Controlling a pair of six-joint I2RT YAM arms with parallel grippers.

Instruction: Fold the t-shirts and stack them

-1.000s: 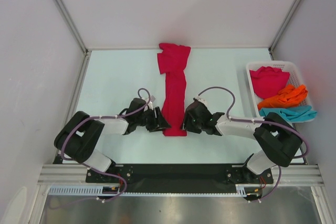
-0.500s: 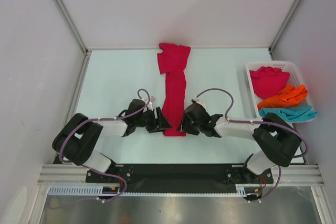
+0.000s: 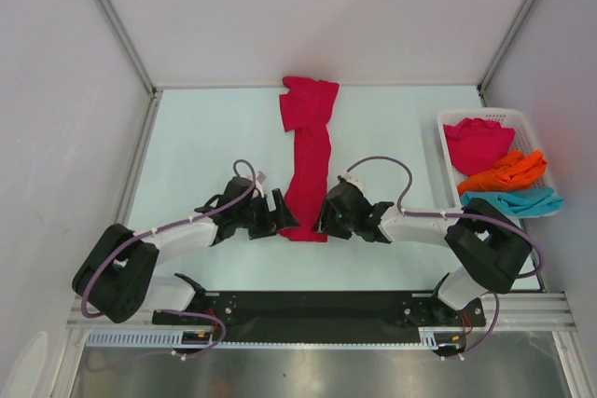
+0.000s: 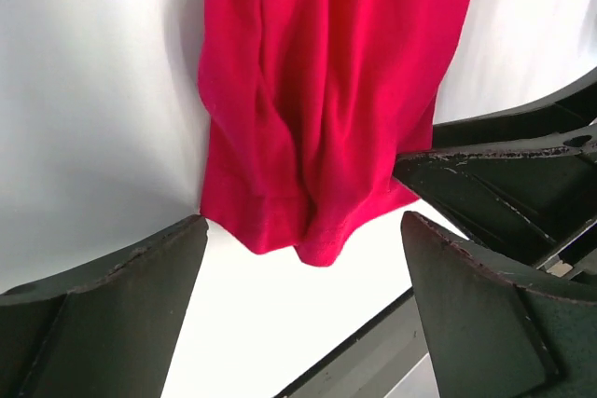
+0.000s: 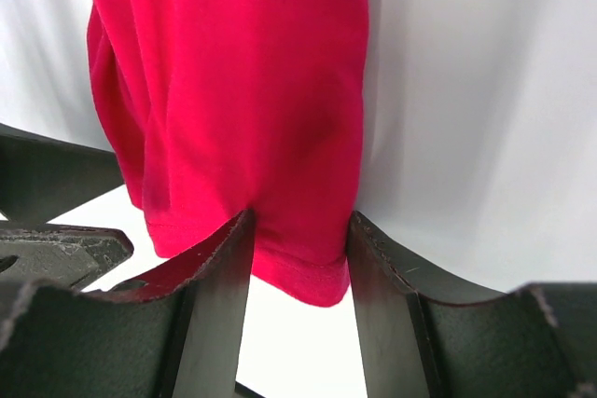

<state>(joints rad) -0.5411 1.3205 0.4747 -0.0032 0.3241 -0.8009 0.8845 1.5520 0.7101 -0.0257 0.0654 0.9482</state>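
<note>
Four t-shirts are in sight. One crimson t-shirt (image 3: 308, 160) lies on the table (image 3: 205, 137), gathered into a narrow strip whose long axis runs from the near edge straight toward the back wall. Its wider, bunched end points away from the arms and its hem end points at them. The left hand (image 3: 280, 214) sits just left of that near hem, released, its fingers (image 4: 103, 314) spread wide with the cloth between them. The right hand (image 3: 325, 219), just right of the hem, is part open at the hem's right corner, its fingers (image 5: 215, 305) apart with the cloth between them. Well off to the right a white basket (image 3: 444, 132) holds a second crimson shirt (image 3: 476, 144), an orange shirt (image 3: 508, 171) and a teal shirt (image 3: 518, 200), the teal one draped over the near rim
</note>
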